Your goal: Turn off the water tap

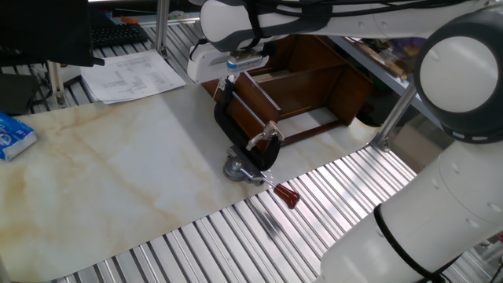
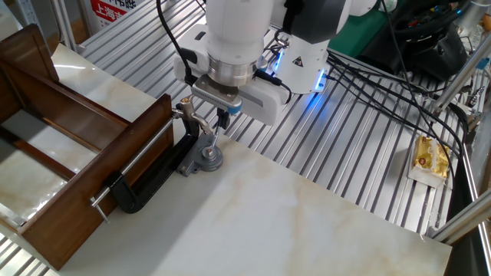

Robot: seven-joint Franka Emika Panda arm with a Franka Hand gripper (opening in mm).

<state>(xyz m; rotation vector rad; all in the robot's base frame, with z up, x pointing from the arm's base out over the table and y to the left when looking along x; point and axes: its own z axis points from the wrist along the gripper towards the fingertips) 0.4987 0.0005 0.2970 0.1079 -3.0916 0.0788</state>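
The water tap (image 1: pixel 264 135) is a small silver fitting with a short lever, held against the end of the brown wooden box by the black C-clamp (image 1: pixel 233 124). It also shows in the other fixed view (image 2: pixel 190 115), next to the clamp (image 2: pixel 153 178). My gripper (image 2: pixel 223 112) hangs just right of the tap and above the clamp's round grey disc (image 2: pixel 209 159), apart from both. Its black fingers (image 2: pixel 232 106) stand close together with nothing between them. In the first fixed view the gripper (image 1: pixel 230 69) shows above the clamp's far end.
The brown wooden box (image 1: pixel 302 86) stands open behind the clamp. The clamp's red-handled rod (image 1: pixel 287 195) lies on the ribbed metal. Papers (image 1: pixel 130 75) and a blue packet (image 1: pixel 14 135) lie at the far left. A yellow packet (image 2: pixel 430 159) lies on the right.
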